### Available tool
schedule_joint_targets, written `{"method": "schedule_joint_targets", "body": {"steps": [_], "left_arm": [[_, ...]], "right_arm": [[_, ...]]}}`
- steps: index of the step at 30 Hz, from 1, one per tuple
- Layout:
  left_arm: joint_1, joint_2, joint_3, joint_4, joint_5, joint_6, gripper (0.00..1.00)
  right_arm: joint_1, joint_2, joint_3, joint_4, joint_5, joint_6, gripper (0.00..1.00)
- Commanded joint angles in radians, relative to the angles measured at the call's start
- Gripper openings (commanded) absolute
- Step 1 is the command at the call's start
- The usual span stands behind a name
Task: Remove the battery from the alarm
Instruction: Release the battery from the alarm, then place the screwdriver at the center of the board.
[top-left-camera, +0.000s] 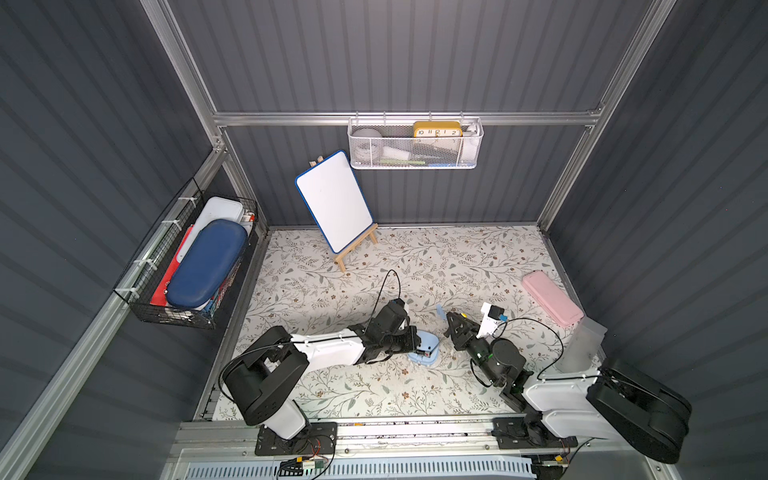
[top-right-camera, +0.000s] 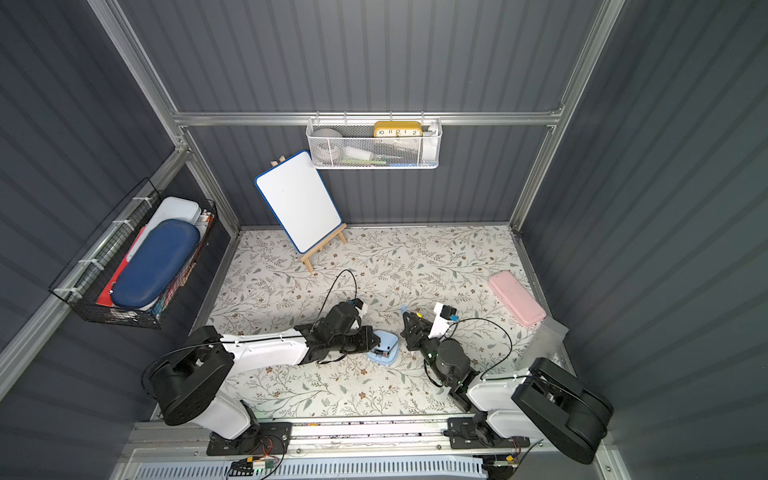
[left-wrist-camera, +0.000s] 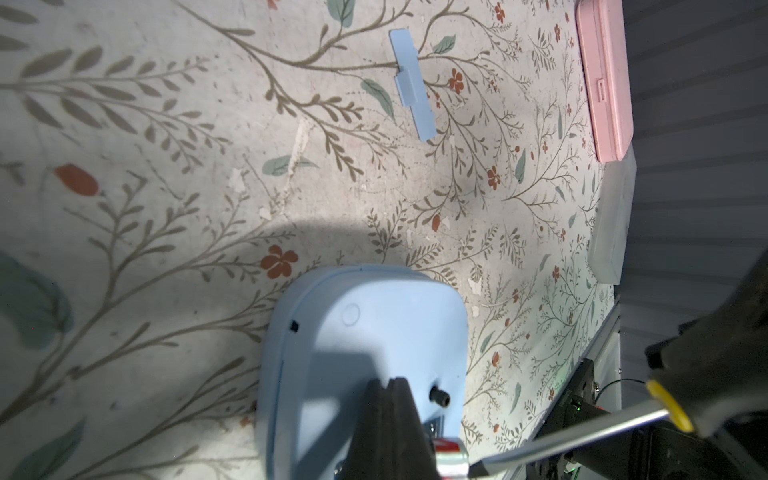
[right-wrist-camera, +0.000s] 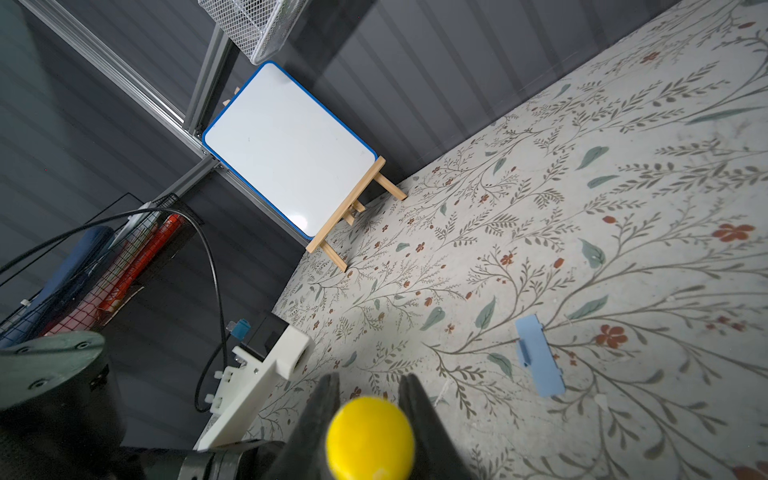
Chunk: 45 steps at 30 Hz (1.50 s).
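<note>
Reaches low and nearly flat across the table (top-left-camera: 353, 395) with the left arm. Sets the left gripper (left-wrist-camera: 388, 380), fingers squeezed together, on the plain back of the alarm (left-wrist-camera: 365, 328), which lies face down mid-table. Shows the battery (left-wrist-camera: 451, 453) in the alarm's open bay. Bends the right arm at the elbow, pinching the screwdriver (left-wrist-camera: 582, 437) by its yellow-capped handle in the right gripper (right-wrist-camera: 370, 378), with the tip just beside the battery.
</note>
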Motion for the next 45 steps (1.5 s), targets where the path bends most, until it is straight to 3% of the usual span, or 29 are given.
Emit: {"method": "schedule_joint_targets", "body": {"steps": [1,6,8,11,13,17,21,23,28,36,41,45], "left_arm": [[-0.006,0.005,-0.031,-0.108,-0.025,-0.008,0.00],[-0.007,0.001,-0.024,-0.117,-0.025,-0.007,0.00],[-0.007,-0.007,-0.016,-0.139,-0.024,-0.004,0.00],[-0.007,-0.040,0.000,-0.174,-0.052,0.009,0.00],[-0.006,-0.076,0.013,-0.217,-0.094,0.019,0.03],[0.013,-0.172,0.008,-0.237,-0.133,0.042,0.16],[0.036,-0.262,-0.002,-0.255,-0.158,0.060,0.43],[0.041,-0.297,-0.015,-0.259,-0.161,0.064,0.48],[0.066,-0.372,-0.052,-0.260,-0.170,0.067,0.50],[0.076,-0.407,-0.085,-0.236,-0.154,0.069,0.53],[0.081,-0.419,-0.071,-0.248,-0.157,0.079,0.58],[0.084,-0.406,-0.061,-0.247,-0.149,0.087,0.60]], "right_arm": [[0.002,-0.070,0.023,-0.128,0.028,-0.050,0.00],[0.000,-0.218,0.028,-0.294,0.076,-0.097,0.00],[-0.001,-0.296,0.095,-0.520,0.129,-0.103,0.00],[-0.062,-0.359,0.307,-1.057,0.157,-0.043,0.00],[-0.153,-0.271,0.528,-1.441,0.093,-0.023,0.00],[-0.254,-0.058,0.765,-1.766,-0.038,-0.141,0.00],[-0.330,0.114,0.828,-1.819,-0.174,-0.180,0.00],[-0.345,0.181,0.848,-1.829,-0.206,-0.201,0.00],[-0.355,0.345,0.945,-1.917,-0.269,-0.234,0.00],[-0.355,0.518,0.960,-1.877,-0.194,-0.251,0.00],[-0.351,0.557,0.959,-1.850,-0.133,-0.224,0.05],[-0.335,0.596,0.985,-1.874,-0.111,-0.235,0.15]]}}
